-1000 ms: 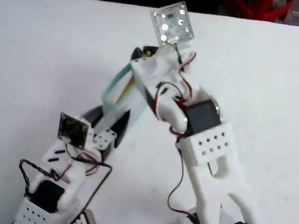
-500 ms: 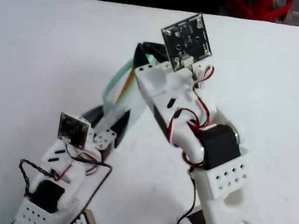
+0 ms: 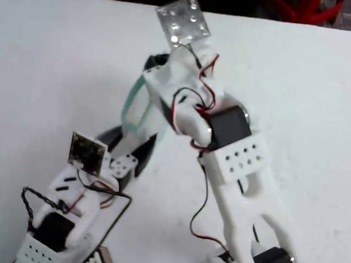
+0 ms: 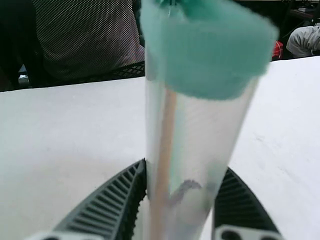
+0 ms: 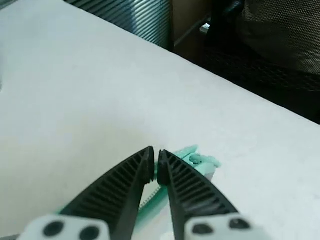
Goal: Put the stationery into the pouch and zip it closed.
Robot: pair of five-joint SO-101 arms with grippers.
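Change check, near end first: left gripper (image 4: 182, 175) hasn't budged from a second ago, its fingers clamped narrow on the near end of the clear pouch (image 4: 200, 130). Further out, the right arm (image 3: 235, 155) has been busy. Its wrist rolled right half a second ago and has now swung back left and farther across the table (image 3: 52, 65). That arm now covers the yellow stick seen in the pouch earlier from the high view. The left wrist view has it, though: a pale wooden pencil (image 4: 165, 140) lying lengthwise inside. The pouch runs long from the left gripper away toward the table's far edge, leaning slightly right, with the teal zip band (image 4: 210, 45) at the far end. Out there sits the right gripper (image 5: 155, 162), fingers almost together with a sliver between the tips, gripping nothing I can see. The teal zip pull (image 5: 200, 160) lies just beyond them.
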